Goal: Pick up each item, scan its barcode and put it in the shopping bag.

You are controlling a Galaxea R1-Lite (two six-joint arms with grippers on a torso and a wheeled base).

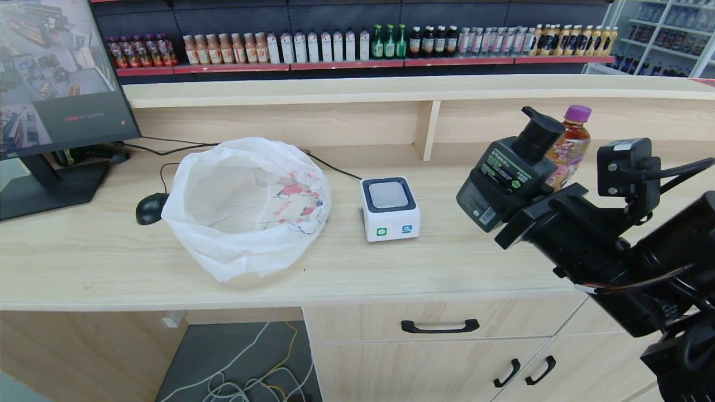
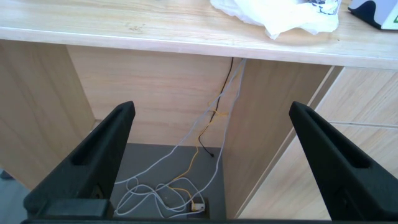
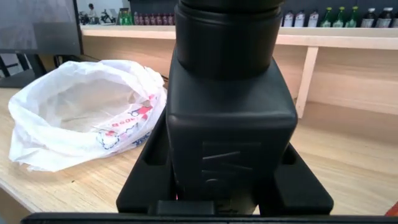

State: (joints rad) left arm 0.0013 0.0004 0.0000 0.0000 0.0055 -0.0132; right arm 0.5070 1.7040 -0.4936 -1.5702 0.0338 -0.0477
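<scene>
One black bottle (image 1: 503, 173) clamped in right gripper (image 1: 530, 211), aloft right of scanner (image 1: 389, 209).

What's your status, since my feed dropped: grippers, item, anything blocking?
Right gripper shut on black bottle, held up right of scanner. Left gripper open, low in front of counter edge. Nothing between bottle and scanner; shopping bag open.
</scene>
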